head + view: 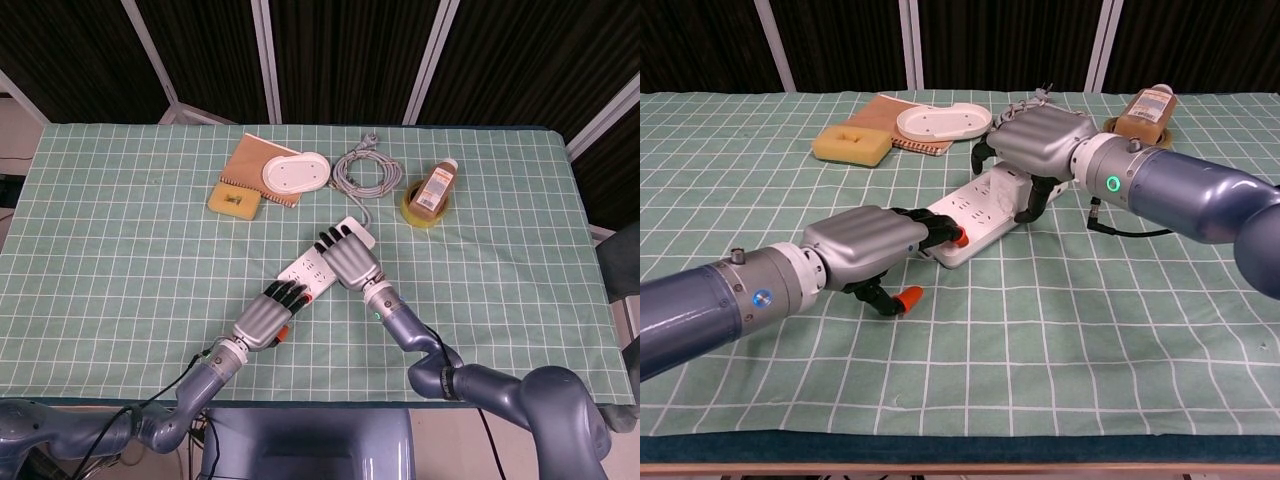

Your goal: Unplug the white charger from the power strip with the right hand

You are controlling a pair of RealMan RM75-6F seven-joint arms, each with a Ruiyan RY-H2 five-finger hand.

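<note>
The white power strip [305, 264] [975, 215] lies at a slant in the middle of the table. My right hand [350, 262] [1040, 140] covers its far end and is closing around the white charger [1005, 184], with fingers curled over the far side and the thumb on the near side. The head view hides the charger under this hand. My left hand [268, 315] [865, 245] rests its fingers [945, 232] on the strip's near end, and its orange-tipped thumb lies on the cloth beside the strip.
At the back are a yellow sponge [233, 199] [852, 143], a brown notebook [250, 158] under a white oval dish [295, 174] [943, 122], a coiled grey cable [362, 172], and a brown bottle [434, 188] [1145, 108] on a yellow tape roll [414, 213].
</note>
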